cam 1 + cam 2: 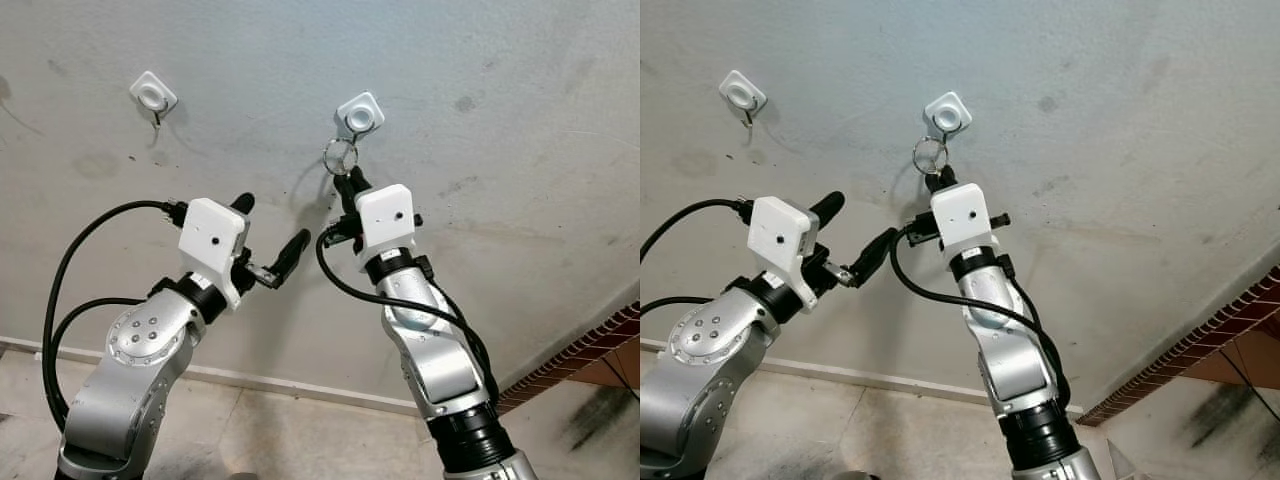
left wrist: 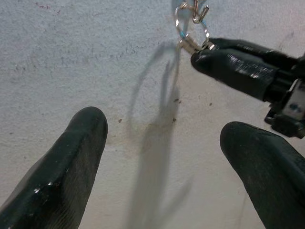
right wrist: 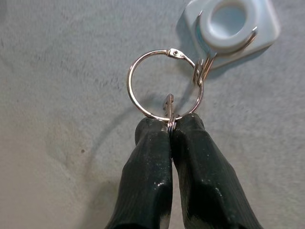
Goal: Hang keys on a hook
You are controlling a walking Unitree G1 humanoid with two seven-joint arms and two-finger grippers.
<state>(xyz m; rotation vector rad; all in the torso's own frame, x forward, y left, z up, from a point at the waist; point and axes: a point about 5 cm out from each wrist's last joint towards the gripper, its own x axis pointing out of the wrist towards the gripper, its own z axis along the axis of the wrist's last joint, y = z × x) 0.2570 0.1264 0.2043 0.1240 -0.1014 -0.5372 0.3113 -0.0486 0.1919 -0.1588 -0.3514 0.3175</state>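
Right pincer (image 3: pixel 170 131) clamped shut on the bottom of the key ring (image 3: pixel 164 83), ring standing upright toward 12 o'clock from the fingertips. Upper right of ring, about 2 o'clock, already touching or threaded over the wire of the white wall hook (image 3: pixel 228 26). Left pincer (image 1: pixel 268 240) spread wide, empty, at 8 o'clock from the ring, well apart. A second hook (image 1: pixel 153 96) further along the grey wall (image 1: pixel 500 150), bare.

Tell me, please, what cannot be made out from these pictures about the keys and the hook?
- Keys: right wrist view, the shut right pincer covers all but a sliver at the silver metal key ring.
- Ring on or off the wire hook of the white square wall mount: they overlap; too fine to tell.
- Second white wall hook: eye views, too small for detail.
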